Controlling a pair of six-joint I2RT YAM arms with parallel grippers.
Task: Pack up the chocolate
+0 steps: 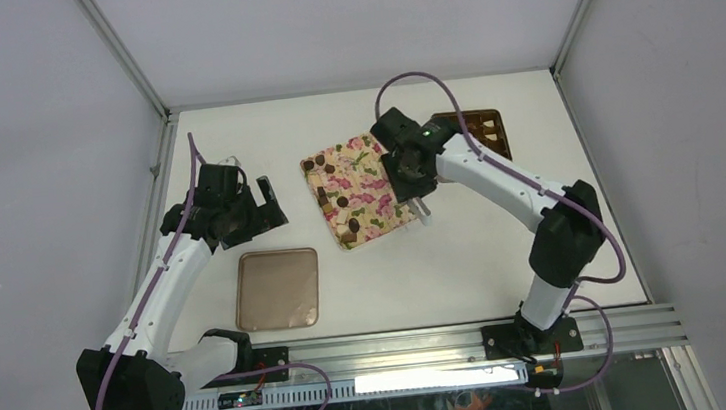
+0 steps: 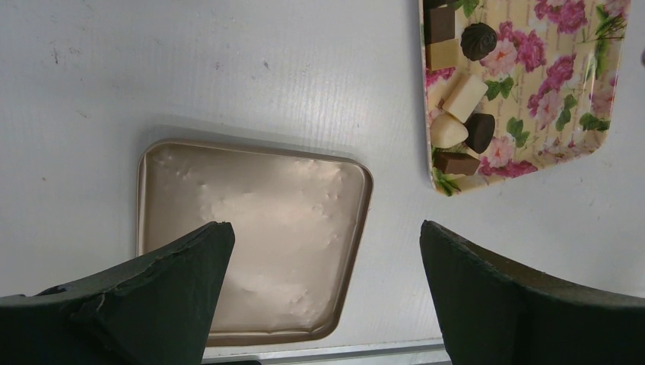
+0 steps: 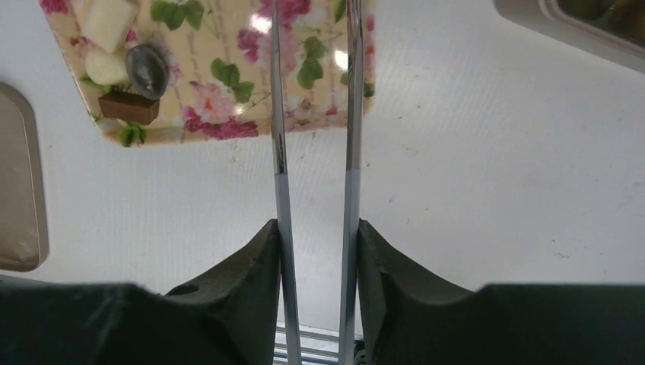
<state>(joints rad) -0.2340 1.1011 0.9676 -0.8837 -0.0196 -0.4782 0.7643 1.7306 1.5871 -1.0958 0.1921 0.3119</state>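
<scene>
Several chocolate pieces [image 1: 343, 201] lie on a flowered tray [image 1: 374, 179] at mid-table. The left wrist view shows a round dark piece [image 2: 478, 39], a dark heart-like piece [image 2: 480, 131], a brown block [image 2: 456, 162] and pale pieces [image 2: 464, 95]. My left gripper [image 2: 327, 232] is open and empty, behind the tan lid [image 2: 251, 228], left of the tray. My right gripper [image 3: 316, 224] is shut on metal tongs [image 3: 278, 152] over the tray's right edge [image 3: 319, 114]. The tongs' blades stand apart; their tips are out of view. Dark pieces [image 3: 147, 68] lie at the tray's left.
The brown grid box [image 1: 484, 129] stands at the back right, beyond my right wrist; its corner shows in the right wrist view [image 3: 578, 26]. The flat lid [image 1: 278, 289] lies near the front left. A metal rail [image 1: 433, 344] runs along the near edge.
</scene>
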